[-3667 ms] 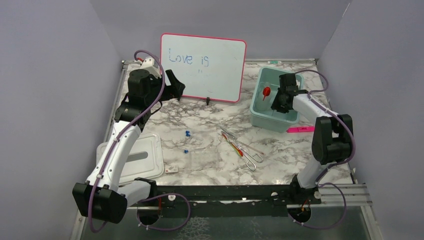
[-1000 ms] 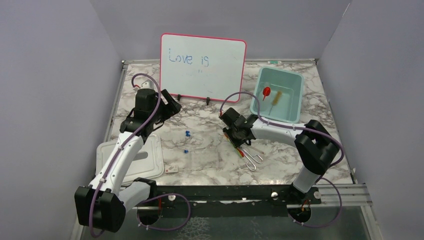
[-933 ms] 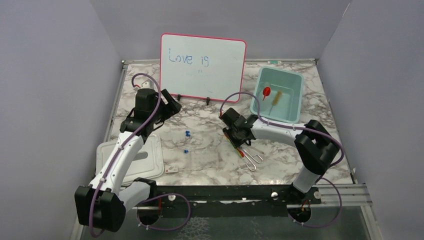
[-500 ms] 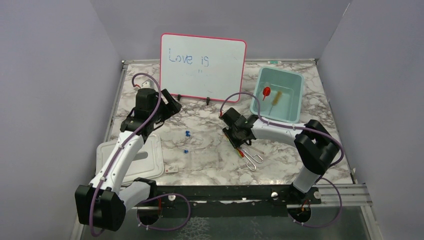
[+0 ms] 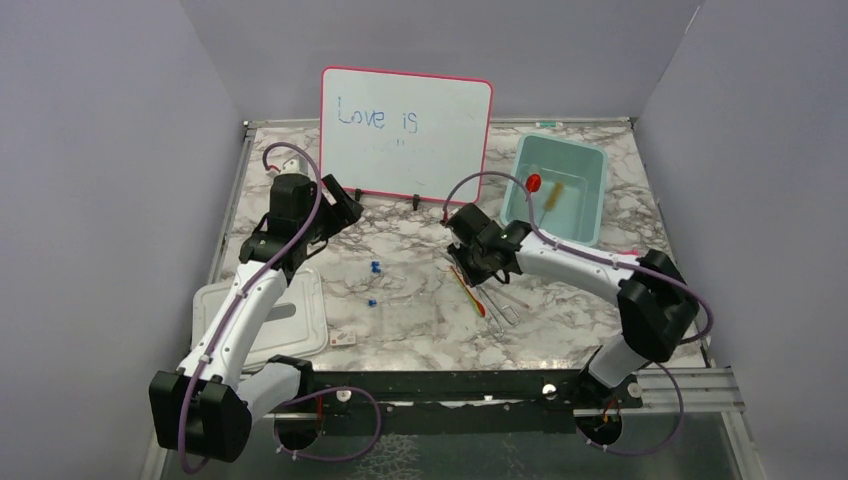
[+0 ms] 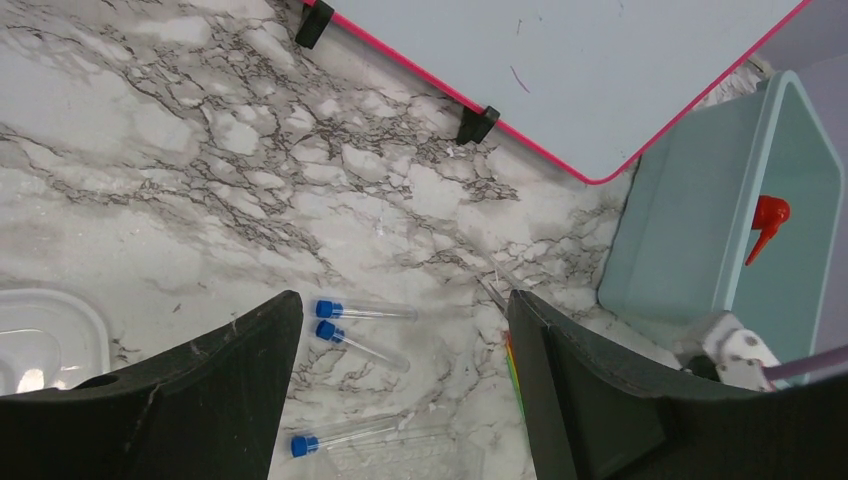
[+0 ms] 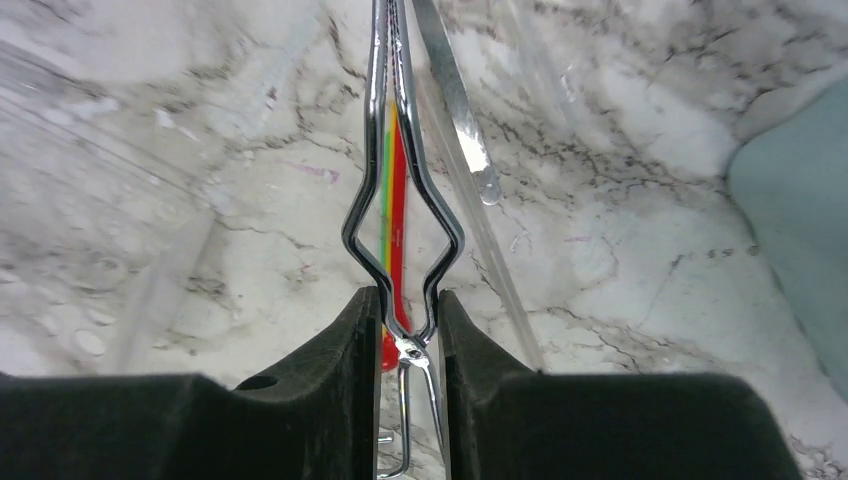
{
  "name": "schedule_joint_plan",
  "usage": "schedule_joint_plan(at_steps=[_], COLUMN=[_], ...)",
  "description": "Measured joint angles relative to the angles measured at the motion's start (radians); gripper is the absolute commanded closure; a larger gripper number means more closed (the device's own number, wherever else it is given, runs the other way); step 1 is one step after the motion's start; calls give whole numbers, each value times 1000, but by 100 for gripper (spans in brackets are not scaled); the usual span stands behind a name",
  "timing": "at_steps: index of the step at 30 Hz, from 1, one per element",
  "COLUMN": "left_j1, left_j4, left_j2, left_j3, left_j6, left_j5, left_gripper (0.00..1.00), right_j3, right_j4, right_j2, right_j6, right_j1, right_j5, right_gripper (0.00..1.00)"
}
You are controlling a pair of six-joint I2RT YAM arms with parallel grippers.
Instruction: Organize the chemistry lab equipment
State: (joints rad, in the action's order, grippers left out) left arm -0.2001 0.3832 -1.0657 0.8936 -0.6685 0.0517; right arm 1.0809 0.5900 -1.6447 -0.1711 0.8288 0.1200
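Observation:
My right gripper [image 5: 489, 268] is shut on the metal tongs [image 7: 400, 200] near their pivot, low over the middle of the table. A red and green tool [image 7: 397, 175] lies under the tongs, with a metal strip [image 7: 455, 110] beside them. The teal bin [image 5: 590, 200] holds a red-nozzled squeeze bottle [image 5: 534, 182] and a brown-handled tool [image 5: 553, 195]. My left gripper [image 5: 345, 205] hangs open above the table near the whiteboard. Below it lie blue-capped tubes [image 6: 362, 310] and the clear rack [image 6: 420, 462].
The pink-framed whiteboard [image 5: 405, 135] stands at the back centre. A white lid [image 5: 270, 315] lies at the front left with a small white item [image 5: 343, 339] next to it. The pink marker [image 5: 630, 251] peeks out behind my right arm.
My right gripper has narrowed onto the tongs after moving from the bin to the middle of the table. The left arm has moved down and slightly sideways.

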Motion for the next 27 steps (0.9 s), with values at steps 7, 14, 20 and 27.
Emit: schedule_joint_plan(at_steps=[7, 14, 20, 27], left_j1=[0, 0, 0, 0], left_j4=[0, 0, 0, 0], left_j2=[0, 0, 0, 0], left_j3=[0, 6, 14, 15], left_j6=[2, 11, 16, 18], left_j5=[-3, -15, -15, -15], left_gripper=[22, 22, 22, 22], right_j3=[91, 224, 352, 464], right_j4=[26, 42, 70, 104], right_j2=[172, 236, 263, 280], right_j6=[-19, -61, -94, -101], right_j1=[-2, -42, -183, -434], right_j5=[2, 46, 108, 167], right_gripper=[80, 80, 80, 80])
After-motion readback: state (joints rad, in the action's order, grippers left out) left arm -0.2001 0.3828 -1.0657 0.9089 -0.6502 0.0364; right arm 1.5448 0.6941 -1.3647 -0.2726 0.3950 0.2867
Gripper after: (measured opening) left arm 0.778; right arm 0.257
